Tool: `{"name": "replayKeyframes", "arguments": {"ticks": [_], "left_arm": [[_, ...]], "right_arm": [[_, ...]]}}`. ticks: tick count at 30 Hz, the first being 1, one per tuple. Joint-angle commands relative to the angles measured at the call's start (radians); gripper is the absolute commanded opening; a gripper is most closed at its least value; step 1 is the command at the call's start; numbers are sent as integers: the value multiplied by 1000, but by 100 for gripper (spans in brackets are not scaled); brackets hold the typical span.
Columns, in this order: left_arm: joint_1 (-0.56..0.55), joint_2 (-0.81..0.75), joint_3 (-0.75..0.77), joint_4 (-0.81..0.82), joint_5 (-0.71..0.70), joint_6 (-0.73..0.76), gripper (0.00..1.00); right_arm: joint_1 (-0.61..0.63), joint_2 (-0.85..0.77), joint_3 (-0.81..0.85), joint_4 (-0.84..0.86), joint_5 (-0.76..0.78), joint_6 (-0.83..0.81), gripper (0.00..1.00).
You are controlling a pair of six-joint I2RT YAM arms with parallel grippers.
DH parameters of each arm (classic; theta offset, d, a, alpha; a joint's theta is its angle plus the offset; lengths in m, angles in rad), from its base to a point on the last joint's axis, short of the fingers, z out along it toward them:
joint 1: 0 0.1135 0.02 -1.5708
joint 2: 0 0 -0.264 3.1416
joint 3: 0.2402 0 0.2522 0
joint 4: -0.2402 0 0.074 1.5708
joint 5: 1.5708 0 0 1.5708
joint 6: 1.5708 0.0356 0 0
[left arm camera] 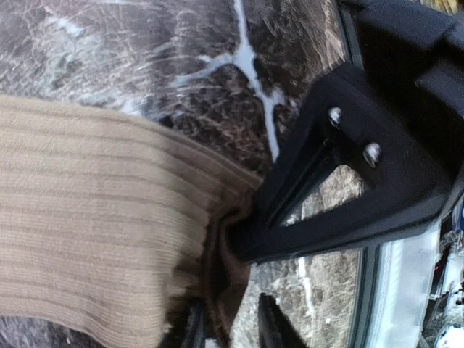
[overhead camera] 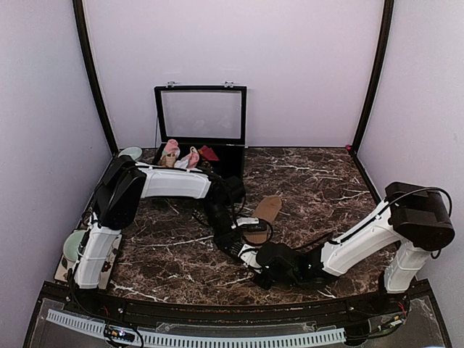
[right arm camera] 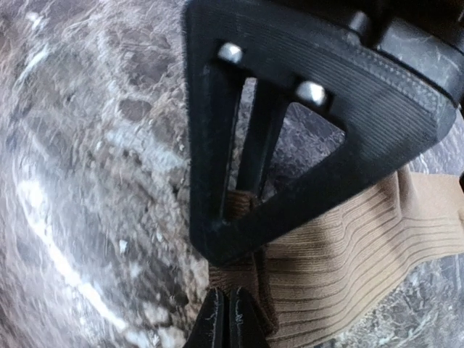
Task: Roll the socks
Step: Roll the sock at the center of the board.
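Observation:
A tan-brown ribbed sock [overhead camera: 267,209] lies flat on the marble table [overhead camera: 319,181] near the middle. Its near end reaches toward both grippers, which meet in front of it. My left gripper [overhead camera: 243,239] stands open; in the left wrist view the sock [left arm camera: 94,217] has its darker folded edge resting against one of the fingers [left arm camera: 190,328], with a gap between the jaws of that gripper [left arm camera: 235,319]. My right gripper [right arm camera: 226,308] is shut on the same bunched edge of the sock [right arm camera: 362,254]. The cream pair is out of view.
A black case [overhead camera: 201,116] with its lid up stands at the back, holding pink-and-white bundles [overhead camera: 170,151] and a dark red one [overhead camera: 209,153]. Pale green dishes sit at the left edge [overhead camera: 72,245] and back left [overhead camera: 131,152].

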Motion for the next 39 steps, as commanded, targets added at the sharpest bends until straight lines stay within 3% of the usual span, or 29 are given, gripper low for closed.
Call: {"name": "replayKeyframes", "arguments": {"ticks": [1,9,16,25,39], "left_arm": [[58,-73,-8,-12,-5,-18,32],[140,-308,-230,142,49,-34,39],[107,-484,-438,213,38,130,40],[-58,-415,-417,261,-86,225,38],[-149,-308,-345,326,-205,327,35]], "right_arm": [[-14,81,-3,-220,-94,175,0],[-21,22,-89,-109,-231,425,0],[-134,9,-152,-7,-525,630,0],[-266,31,-226,109,-781,827,0],[-363,87,-195,83,-927,921,0]]}}
